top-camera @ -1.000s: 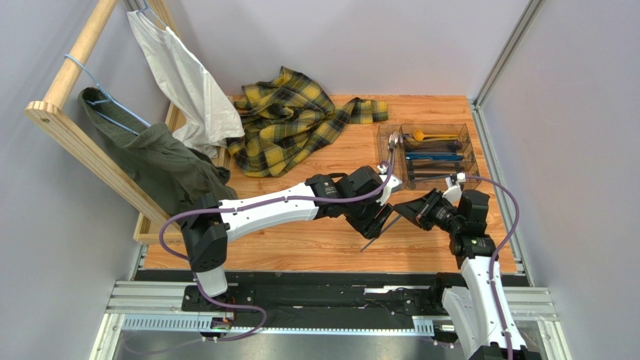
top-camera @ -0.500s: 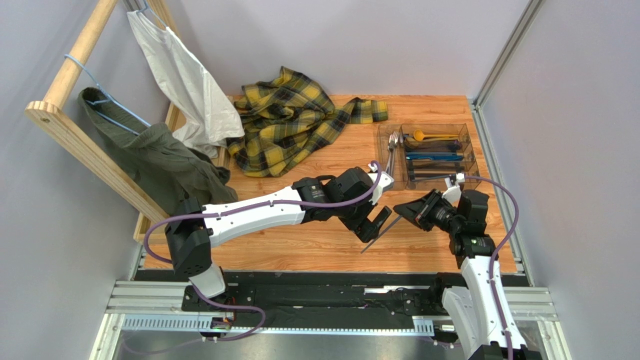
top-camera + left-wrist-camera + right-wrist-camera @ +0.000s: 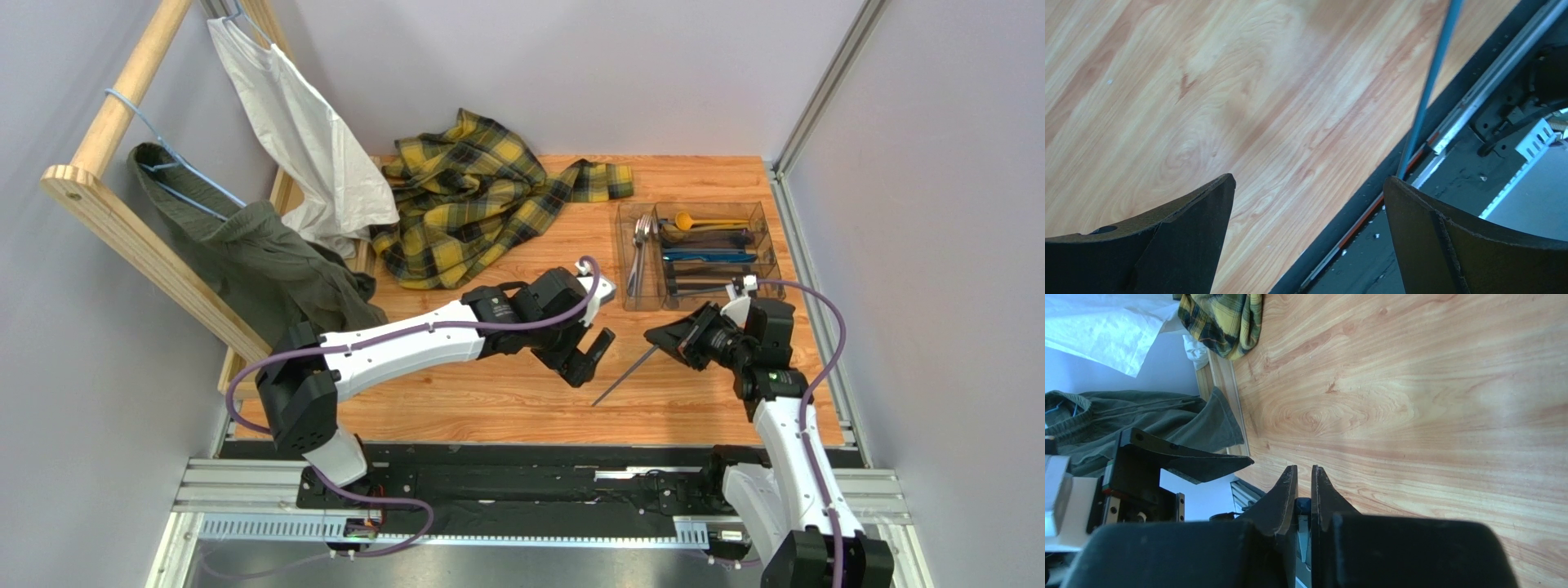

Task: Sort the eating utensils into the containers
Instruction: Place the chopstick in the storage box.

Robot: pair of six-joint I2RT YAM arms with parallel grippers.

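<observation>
My right gripper (image 3: 678, 339) is shut on one end of a slim blue-teal stick (image 3: 623, 377), which slants down-left well above the wood table. In the right wrist view the jaws (image 3: 1303, 478) pinch its blue end (image 3: 1303, 506). My left gripper (image 3: 591, 355) is open and empty, just left of the stick. In the left wrist view the stick (image 3: 1430, 92) passes beside my right finger (image 3: 1462, 245). The clear tray (image 3: 775, 263) at the back right holds a silver fork (image 3: 640, 251), a gold spoon (image 3: 705, 223) and teal pieces (image 3: 711, 256).
A yellow plaid cloth (image 3: 472, 196) lies at the back centre. A wooden rack (image 3: 123, 221) with a green garment (image 3: 245, 263) and a white one (image 3: 294, 129) stands on the left. The table's front edge and black rail (image 3: 515, 456) lie just below the stick.
My left gripper has drawn back to the left, away from the stick. My right gripper keeps hold of the stick and has stayed almost still.
</observation>
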